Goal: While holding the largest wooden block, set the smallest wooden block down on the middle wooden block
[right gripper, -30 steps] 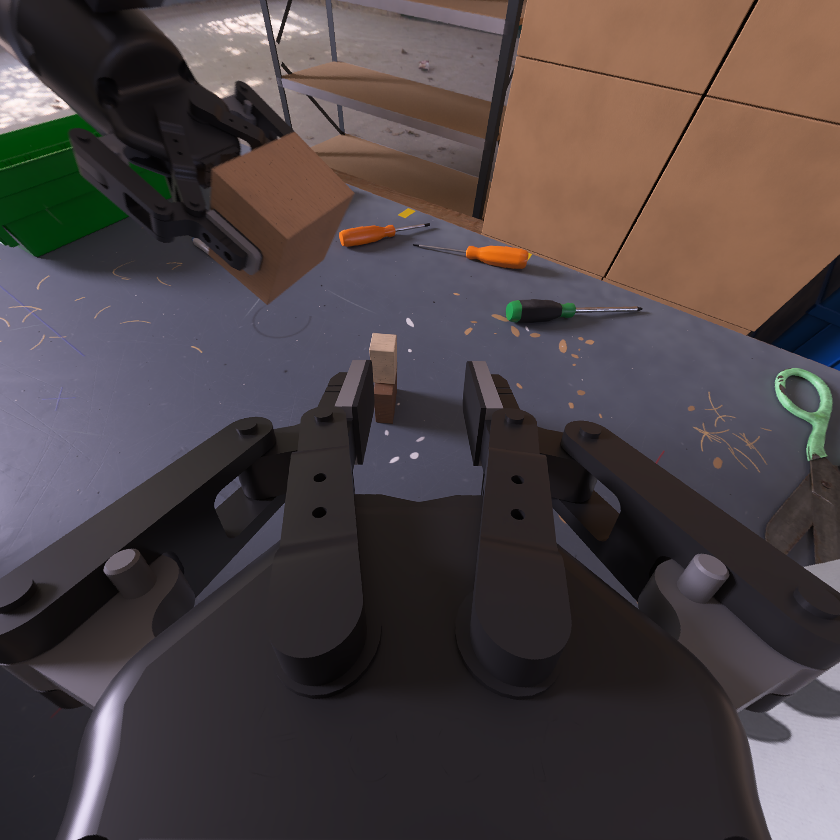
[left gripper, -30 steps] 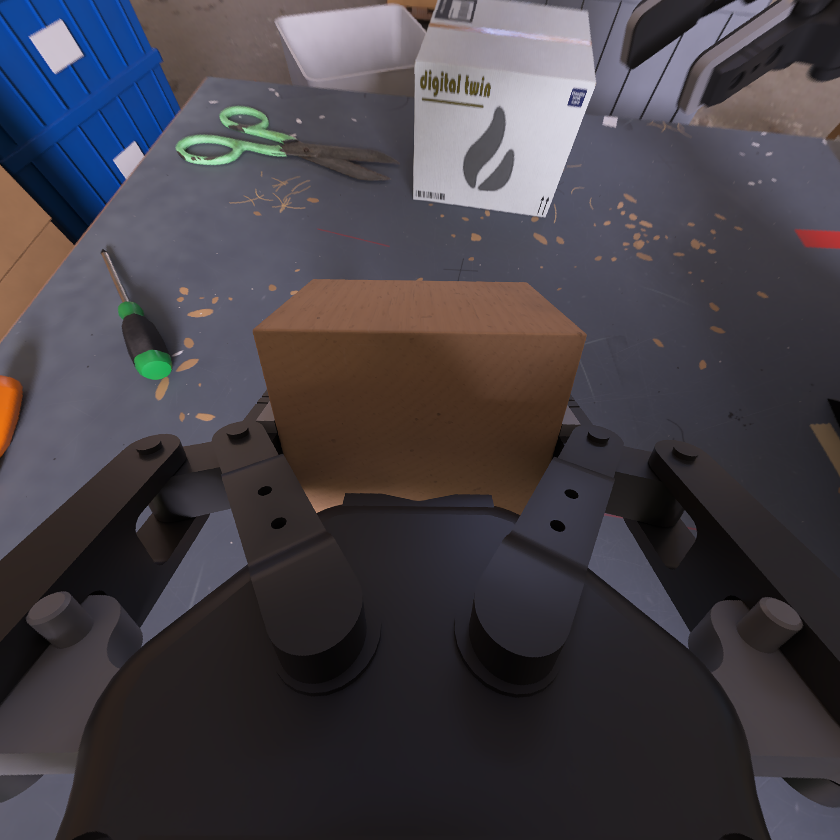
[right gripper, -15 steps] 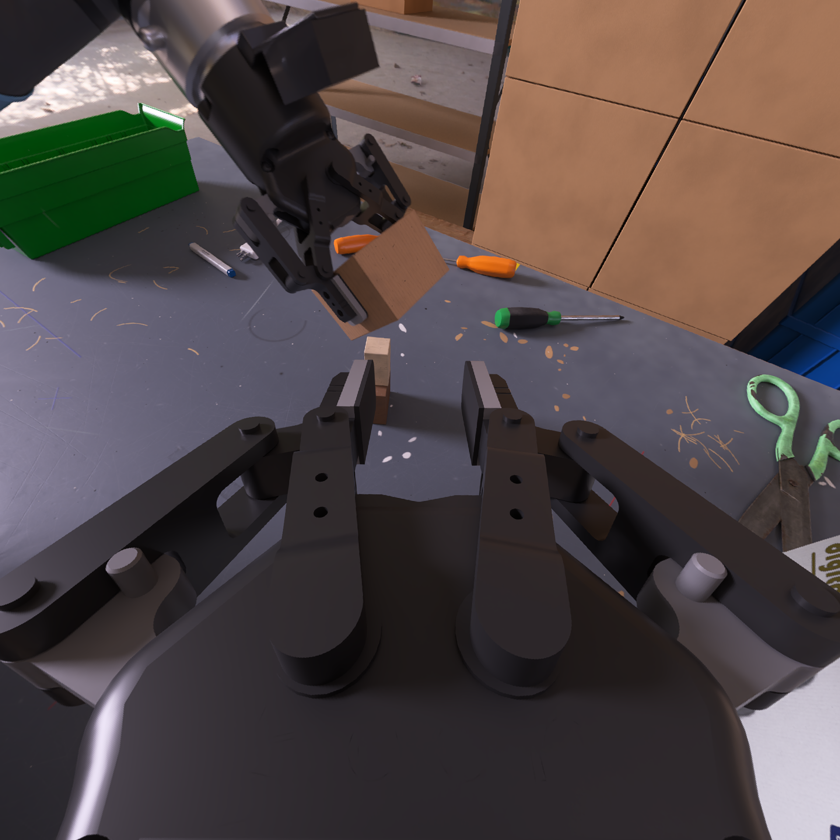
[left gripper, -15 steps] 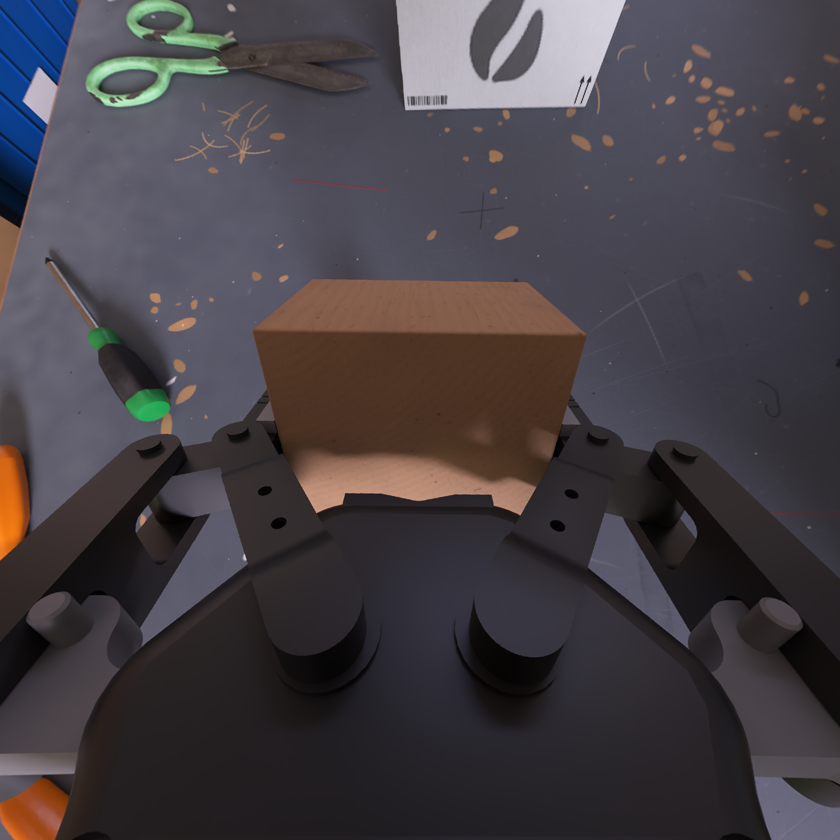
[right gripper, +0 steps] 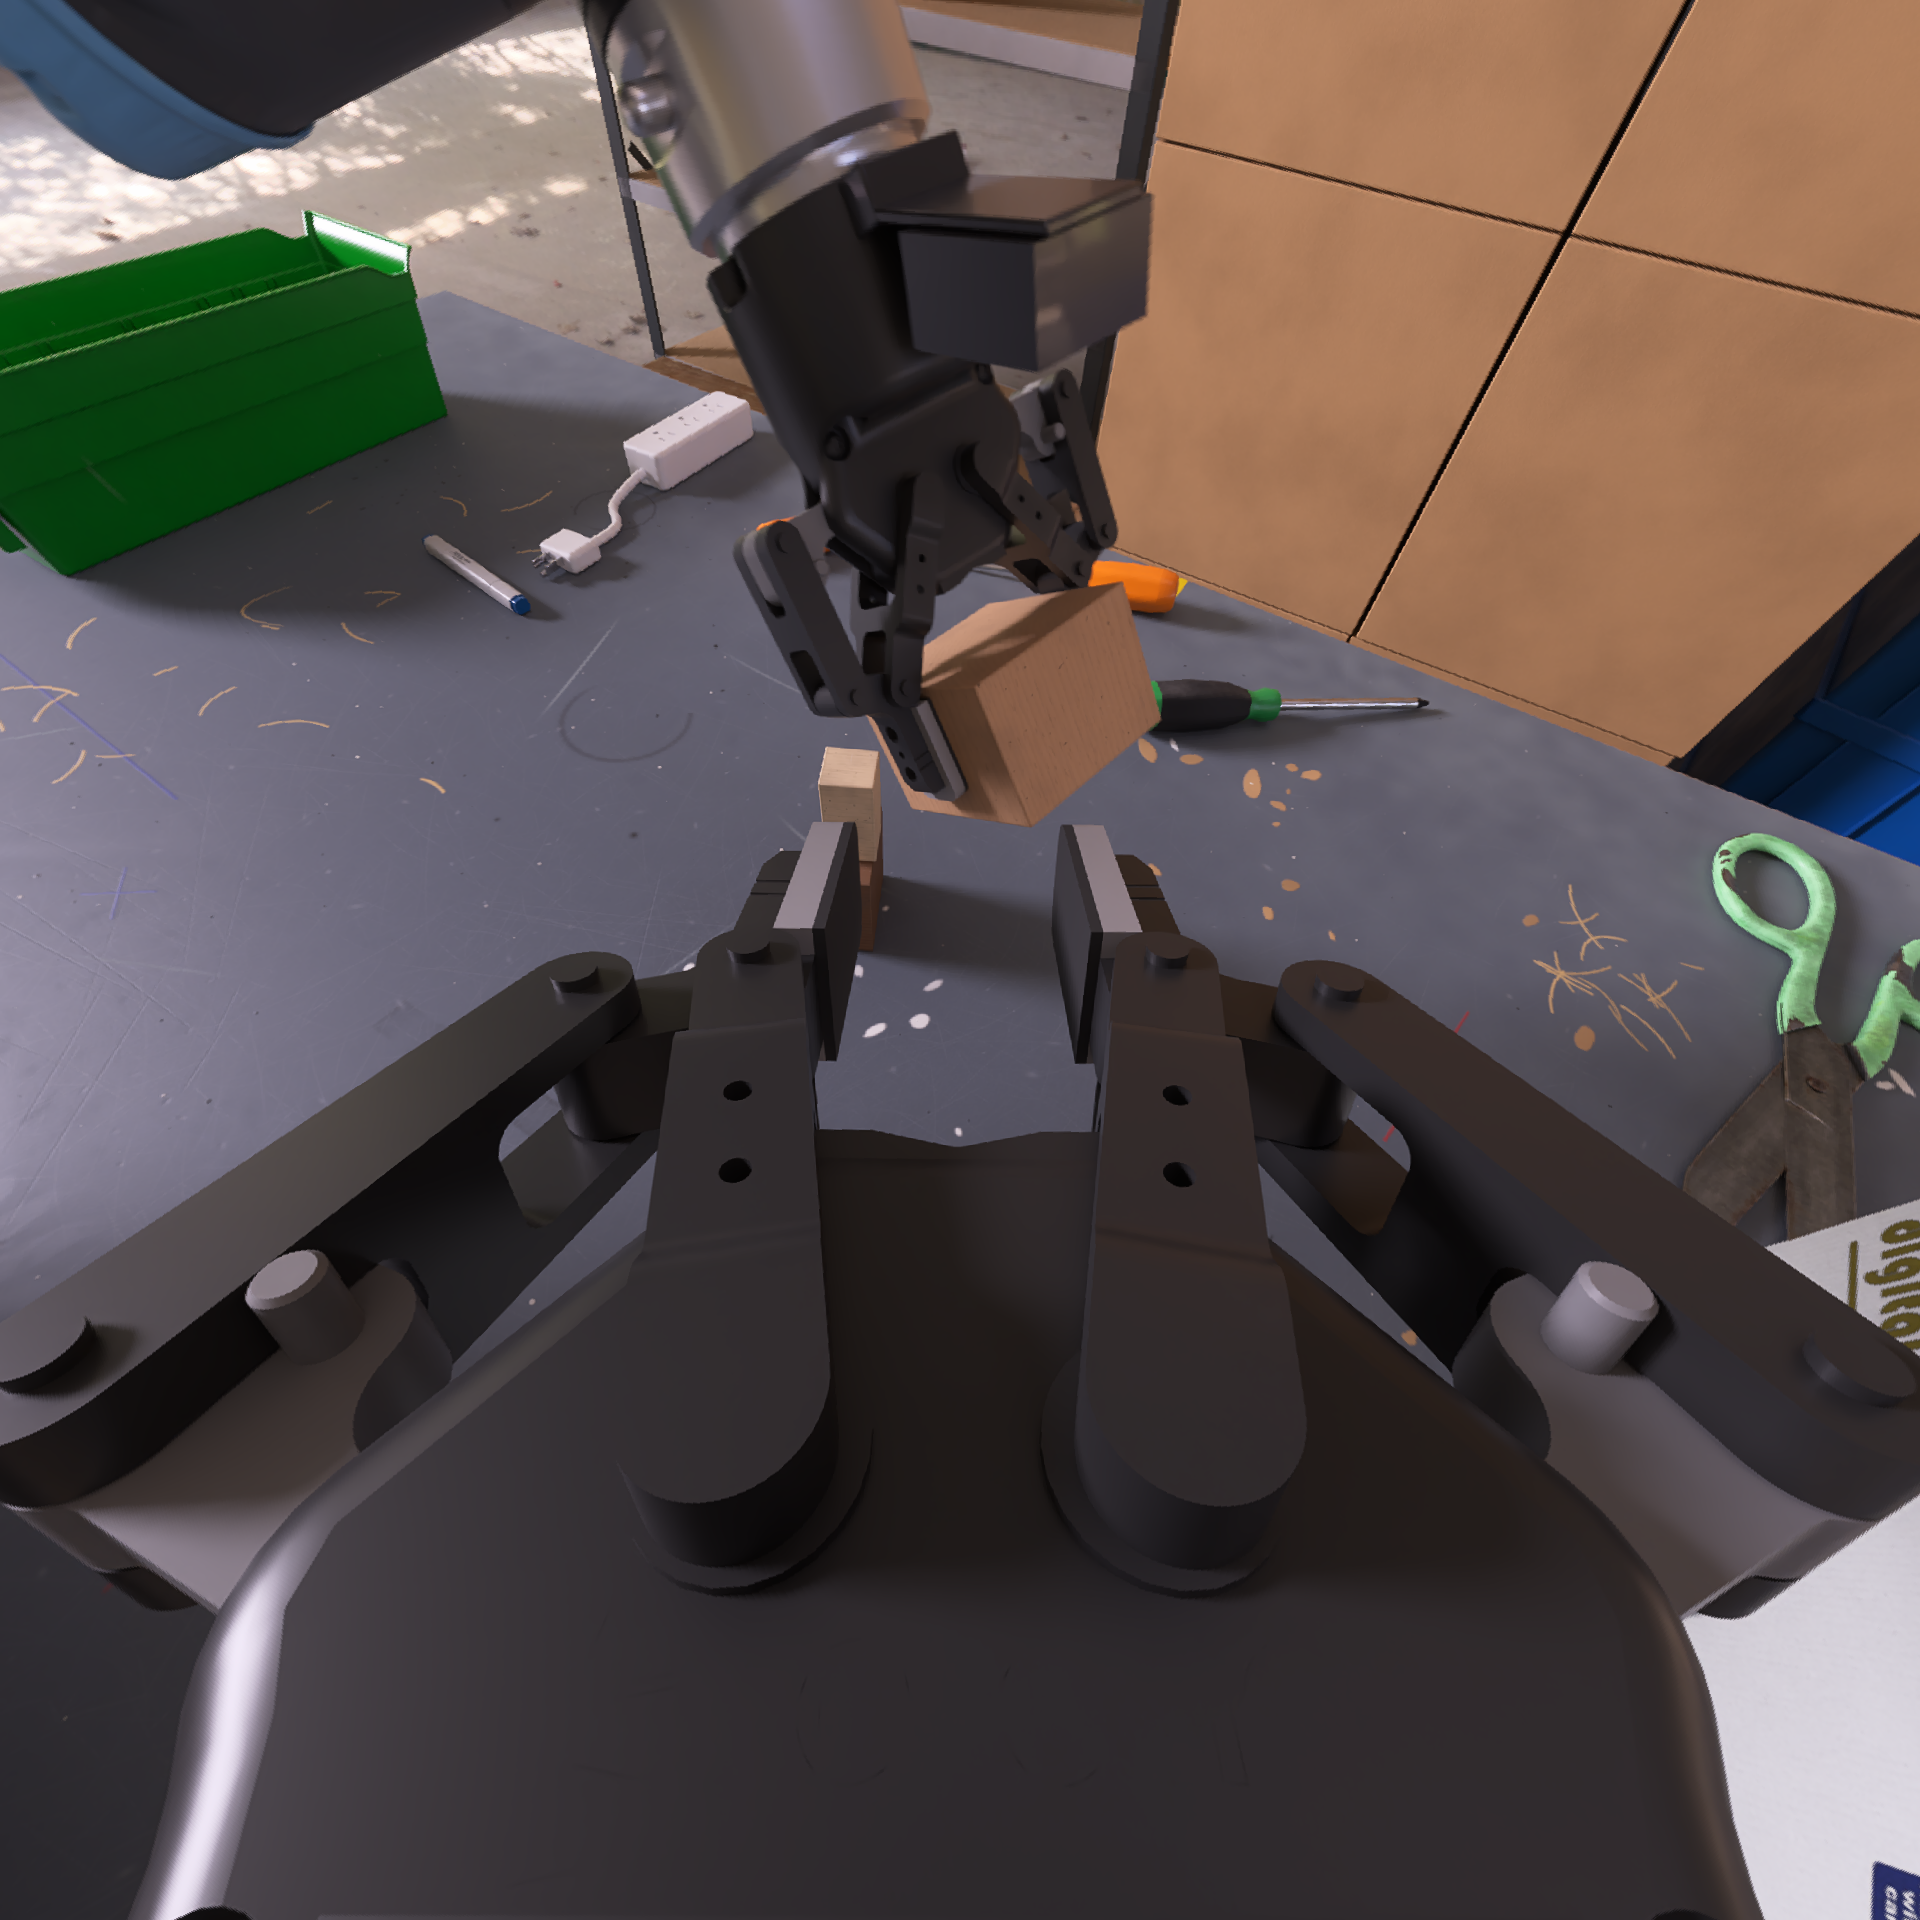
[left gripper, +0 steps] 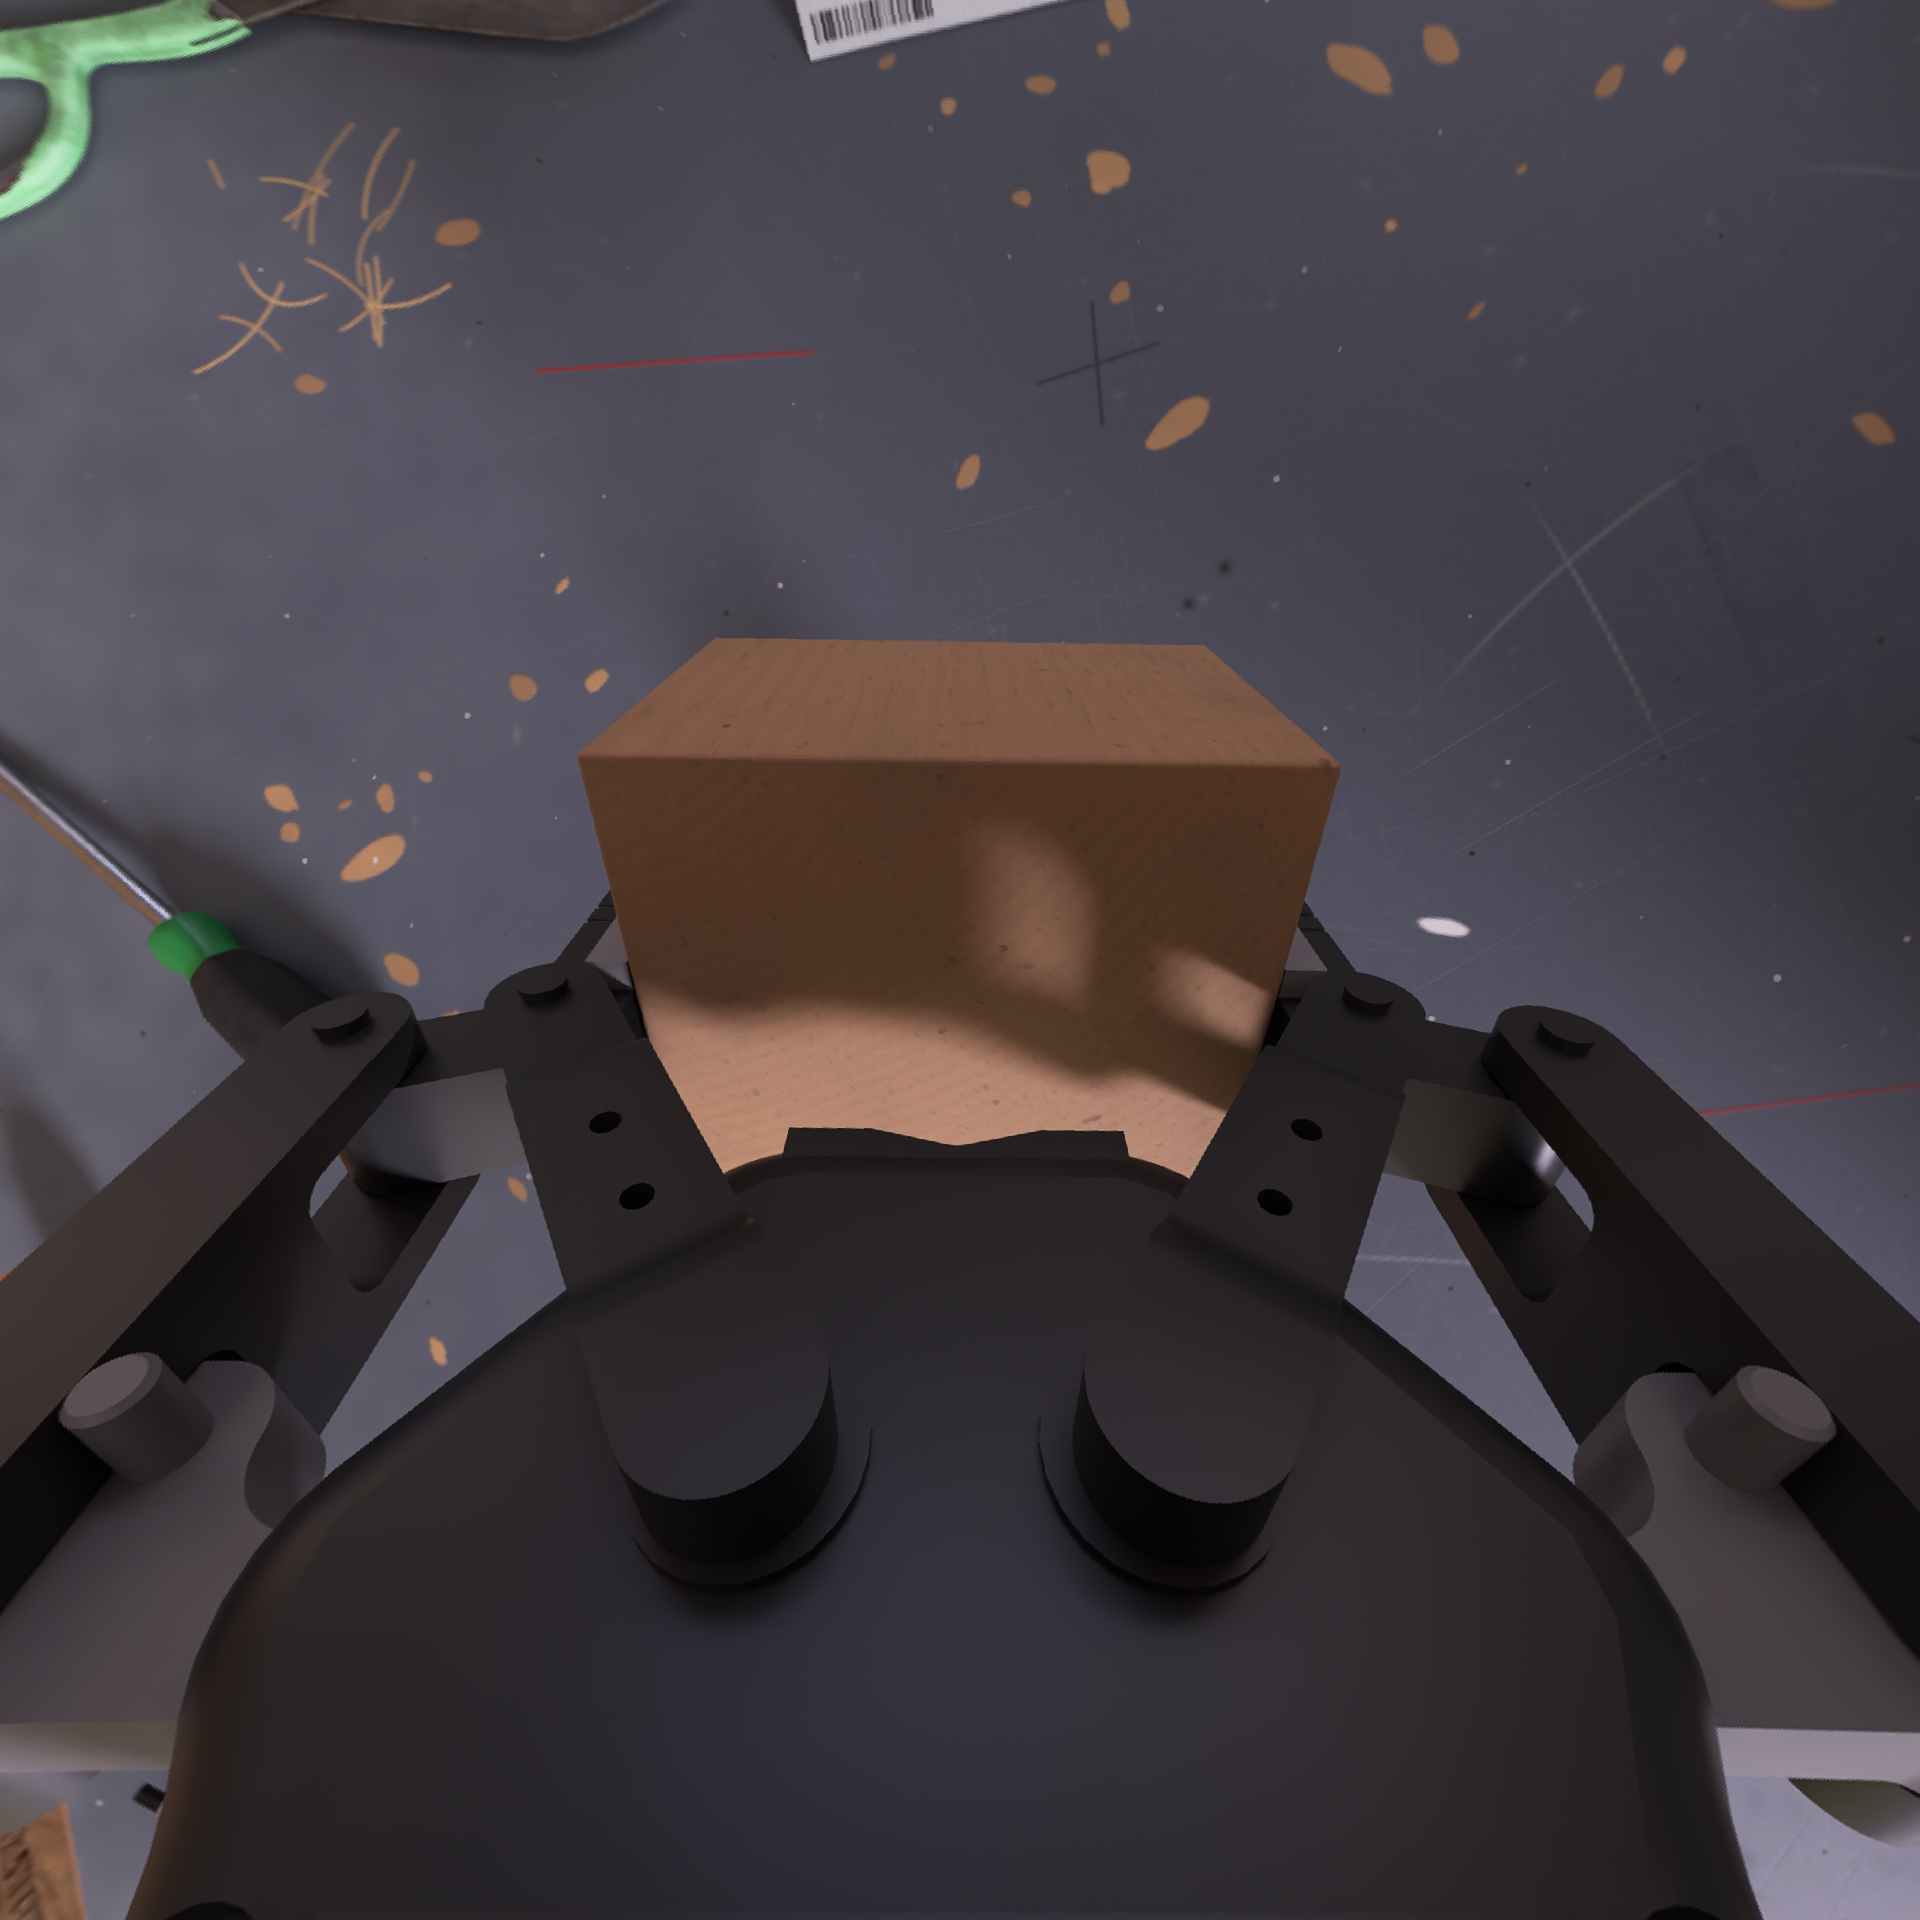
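Observation:
My left gripper (left gripper: pixel 956 935) is shut on the largest wooden block (left gripper: pixel 956 831), a brown cube held above the grey table. In the right wrist view this block (right gripper: pixel 1039 707) hangs tilted in the left gripper (right gripper: pixel 935 748), just right of and behind the stack. The smallest block (right gripper: pixel 848 787), pale, sits on the darker middle block (right gripper: pixel 871 894), which stands on the table (right gripper: pixel 312 883). My right gripper (right gripper: pixel 956 904) is open and empty, just in front of the stack. Its left finger (right gripper: pixel 821 894) hides part of the middle block.
A green bin (right gripper: pixel 208 384), a white power strip (right gripper: pixel 686 436) and a marker (right gripper: pixel 478 574) lie at the back left. A green-handled screwdriver (right gripper: pixel 1247 704), an orange one (right gripper: pixel 1138 584), green scissors (right gripper: pixel 1808 987) and a white box (right gripper: pixel 1860 1455) are on the right.
My left gripper has carried the largest block down and closer to the stack. My right gripper stayed open and drew back slightly. The smallest block stays on the middle block.

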Robot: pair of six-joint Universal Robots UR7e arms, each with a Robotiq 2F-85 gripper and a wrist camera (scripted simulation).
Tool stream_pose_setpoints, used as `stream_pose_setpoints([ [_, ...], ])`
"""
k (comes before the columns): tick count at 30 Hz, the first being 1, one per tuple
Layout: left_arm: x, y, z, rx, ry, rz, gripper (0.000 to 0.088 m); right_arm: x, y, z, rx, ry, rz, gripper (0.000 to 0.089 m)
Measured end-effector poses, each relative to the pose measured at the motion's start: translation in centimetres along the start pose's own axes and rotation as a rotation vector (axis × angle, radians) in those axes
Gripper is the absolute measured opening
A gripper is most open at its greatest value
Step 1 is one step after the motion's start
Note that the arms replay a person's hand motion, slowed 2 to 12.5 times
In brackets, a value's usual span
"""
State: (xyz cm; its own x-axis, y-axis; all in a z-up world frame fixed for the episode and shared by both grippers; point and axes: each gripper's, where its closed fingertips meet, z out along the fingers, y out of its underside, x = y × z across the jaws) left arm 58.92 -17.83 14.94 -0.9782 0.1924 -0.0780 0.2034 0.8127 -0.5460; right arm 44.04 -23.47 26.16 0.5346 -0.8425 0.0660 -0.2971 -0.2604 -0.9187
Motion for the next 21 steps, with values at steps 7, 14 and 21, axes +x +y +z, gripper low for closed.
stream_pose_setpoints([
  [7,-1.0,-0.9,2.5,-0.086,0.046,0.053,0.0751,0.3,0.5,0.1,-0.020,-0.007,-0.001,0.0331],
  [14,-1.8,-2.2,5.1,-0.130,0.082,0.078,0.0751,1.0,0.8,-0.1,-0.028,-0.001,0.001,0.0322],
  [21,-2.7,-3.4,7.6,-0.179,0.103,0.080,0.0751,1.7,0.9,-0.6,-0.020,0.010,0.010,0.0318],
])
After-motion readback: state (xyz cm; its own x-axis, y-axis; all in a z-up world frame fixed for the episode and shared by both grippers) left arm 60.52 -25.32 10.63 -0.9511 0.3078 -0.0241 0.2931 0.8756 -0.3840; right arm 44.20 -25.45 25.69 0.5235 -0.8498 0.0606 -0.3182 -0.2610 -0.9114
